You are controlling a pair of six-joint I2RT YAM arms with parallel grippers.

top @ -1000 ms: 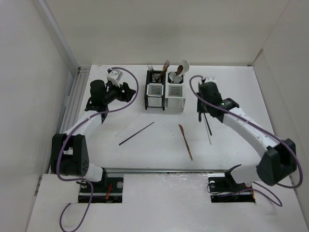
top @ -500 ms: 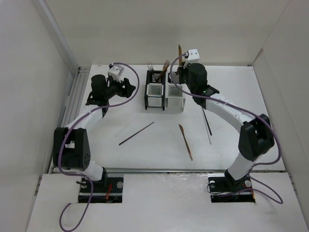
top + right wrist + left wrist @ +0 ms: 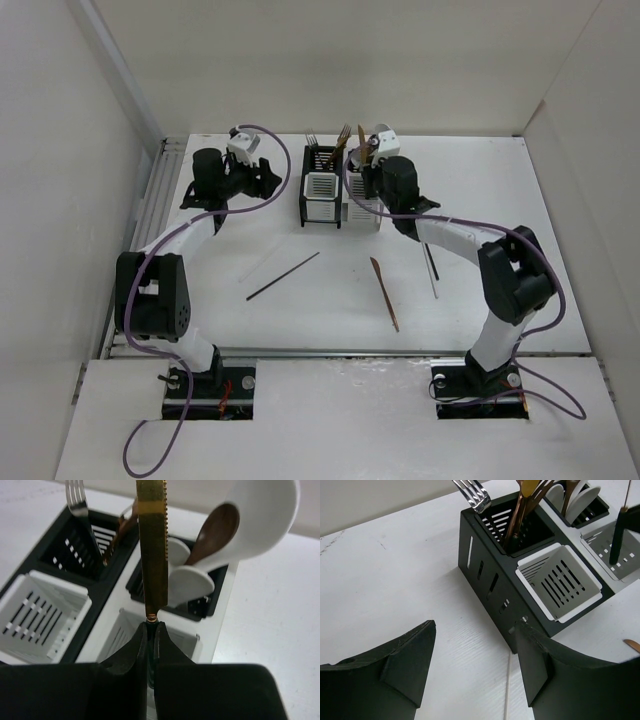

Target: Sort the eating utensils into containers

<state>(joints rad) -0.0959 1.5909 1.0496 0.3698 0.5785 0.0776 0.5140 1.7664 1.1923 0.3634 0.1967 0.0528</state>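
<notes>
My right gripper [image 3: 150, 630] is shut on the dark handle of a copper-bladed knife [image 3: 152, 545] and holds it upright, blade up, over the front compartment of the white holder [image 3: 212, 645]. It also shows in the top view [image 3: 368, 172]. White and brown spoons [image 3: 212, 532] stand in the holder's back compartment. The black holder [image 3: 490, 575] has silver and copper forks [image 3: 470, 492] in its back compartment. My left gripper [image 3: 475, 665] is open and empty just left of it, above a white chopstick [image 3: 507, 690].
On the table lie a black chopstick [image 3: 283, 276], a copper knife [image 3: 384, 293] and thin chopsticks [image 3: 431, 265] right of the holders. White walls enclose the table; a slotted rail [image 3: 160, 200] runs along its left edge.
My right arm swung from the table at the right up to the holders with the knife, then lowered it over the white holder. The left arm barely moved.
</notes>
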